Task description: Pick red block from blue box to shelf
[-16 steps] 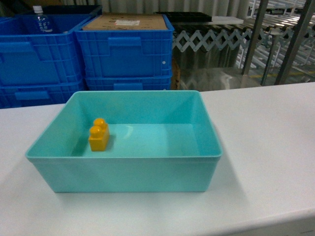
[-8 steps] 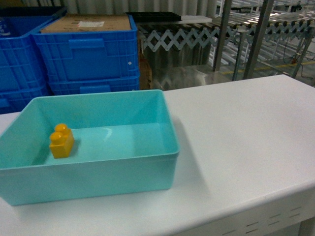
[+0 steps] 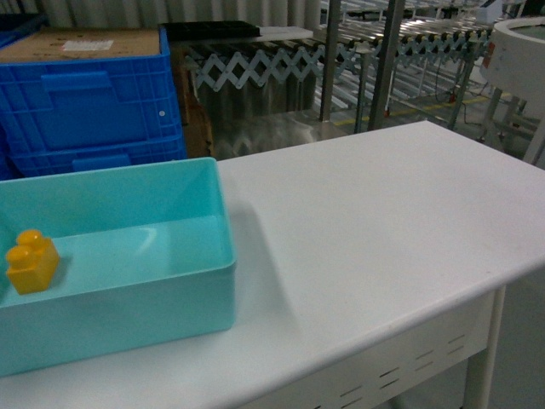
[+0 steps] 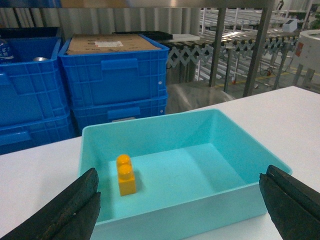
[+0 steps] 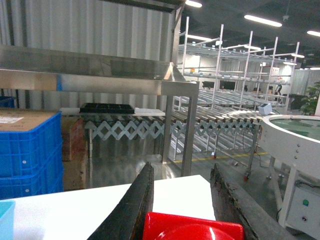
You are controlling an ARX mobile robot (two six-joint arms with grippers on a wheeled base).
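Observation:
The red block sits between the fingers of my right gripper, which is shut on it, held above the white table and facing the steel shelf. The blue box stands at the left of the table and holds only a yellow two-stud block. In the left wrist view my left gripper is open, its fingers spread wide just in front of the blue box, with the yellow block inside. Neither gripper shows in the head view.
Dark blue ribbed crates are stacked behind the box. Shelf uprights rise beyond the table's far edge. The white table ends at right and front. A white round machine stands at the far right.
The head view has swung to the right, so the blue box and the crates have slid to the left of the frame and more of the table's right end shows.

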